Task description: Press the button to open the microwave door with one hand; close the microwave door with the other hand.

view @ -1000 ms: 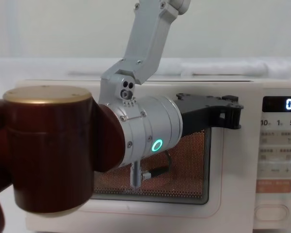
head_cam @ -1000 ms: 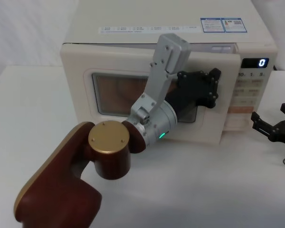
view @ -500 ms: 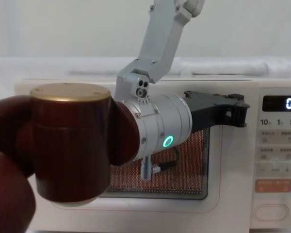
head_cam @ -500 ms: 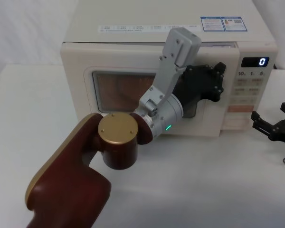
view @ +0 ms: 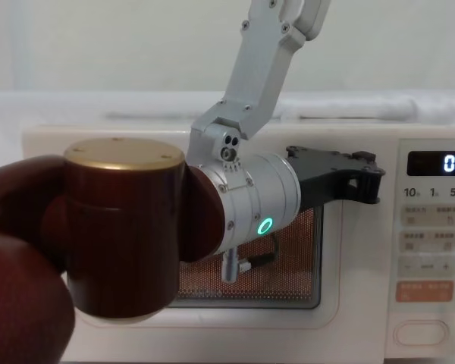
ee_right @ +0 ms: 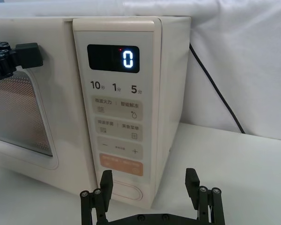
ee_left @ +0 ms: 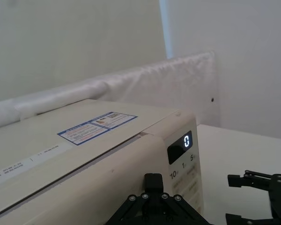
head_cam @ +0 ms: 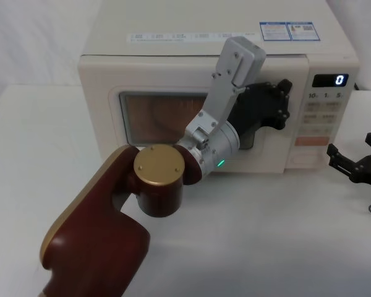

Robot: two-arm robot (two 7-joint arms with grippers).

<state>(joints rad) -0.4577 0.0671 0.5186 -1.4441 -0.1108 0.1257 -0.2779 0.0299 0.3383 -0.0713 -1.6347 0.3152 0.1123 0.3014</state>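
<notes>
Two grippers are in play. The left gripper (head_cam: 273,105) lies against the upper right part of the door (head_cam: 154,77), near the seam with the control panel; whether its fingers are spread or pressed together I cannot tell. The right gripper (ee_right: 150,199) hovers low at the right of the microwave (head_cam: 191,31), near its front corner, with fingers spread wide and holding nothing. From the right wrist, the button (ee_right: 124,191) sits just beyond it at the bottom of the panel, under the orange key (ee_right: 122,165).

The door looks flush with the front of the oven, or very nearly so: from the head the top seam runs straight across, and from the chest the window mesh (view: 288,250) faces square on. I judge the closing push to be at its end or finished. The display (head_cam: 331,80) reads 0.

What is left, as far as I can judge, is for the left arm to pull away from the door, and perhaps a check that the latch has caught.
</notes>
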